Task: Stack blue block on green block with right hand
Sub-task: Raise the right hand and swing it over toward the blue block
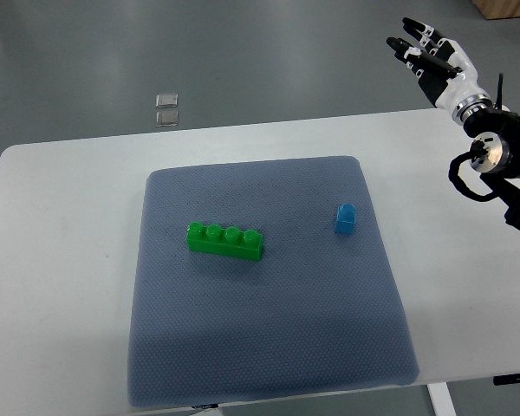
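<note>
Right hand [429, 56] raised far beyond mat [269, 364], fingers [407, 43] spread, empty. Blue block [346, 218] right of green block [225, 242]: small, rigid, likely light; pinch smooth sides.

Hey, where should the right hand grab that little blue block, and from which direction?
Pinch the blue block across its two opposite side walls, coming down from above. It stands upright and alone on the grey mat, with clear space around it. The right hand is open, up beyond the table's far edge.
</note>
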Controlling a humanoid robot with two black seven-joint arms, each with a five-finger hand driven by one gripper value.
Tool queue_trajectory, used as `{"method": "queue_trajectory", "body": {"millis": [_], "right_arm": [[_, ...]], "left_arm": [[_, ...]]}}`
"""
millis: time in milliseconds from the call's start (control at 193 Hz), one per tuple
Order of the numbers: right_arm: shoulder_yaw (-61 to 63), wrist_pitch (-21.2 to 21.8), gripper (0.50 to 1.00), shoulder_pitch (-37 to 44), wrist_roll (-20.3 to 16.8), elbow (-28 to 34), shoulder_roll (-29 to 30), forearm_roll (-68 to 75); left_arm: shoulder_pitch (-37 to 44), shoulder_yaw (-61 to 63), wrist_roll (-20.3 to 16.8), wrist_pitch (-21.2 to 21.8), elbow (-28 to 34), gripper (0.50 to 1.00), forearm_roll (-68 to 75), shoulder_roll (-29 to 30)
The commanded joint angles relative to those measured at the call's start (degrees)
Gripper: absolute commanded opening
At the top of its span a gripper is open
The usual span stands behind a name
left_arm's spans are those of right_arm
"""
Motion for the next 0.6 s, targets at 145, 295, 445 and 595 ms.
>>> {"method": "queue_trajectory", "body": {"millis": [145,295,445,595], "right_arm": [[0.0,0.3,0.913,2.2,0.0,8.1,-7.0,-15.9],[-0.3,2.4,0.913,4.1,-0.2,13.1,-10.1,-27.1],[-0.1,6.8,0.913,5.1,0.0,17.3,-11.6,-39.2],[-0.3,10.4,0.913,7.3,0.0,22.8,-13.6,-48.8]], "left_arm": [[0.0,0.0,0.0,0.0,0.1,1.000,0.0,0.0],[0.0,0.0,0.0,0.0,0.0,1.000,0.0,0.0],[0.0,0.0,0.0,0.0,0.0,1.000,-0.1,0.0],[0.0,0.0,0.0,0.0,0.1,1.000,0.0,0.0]]}}
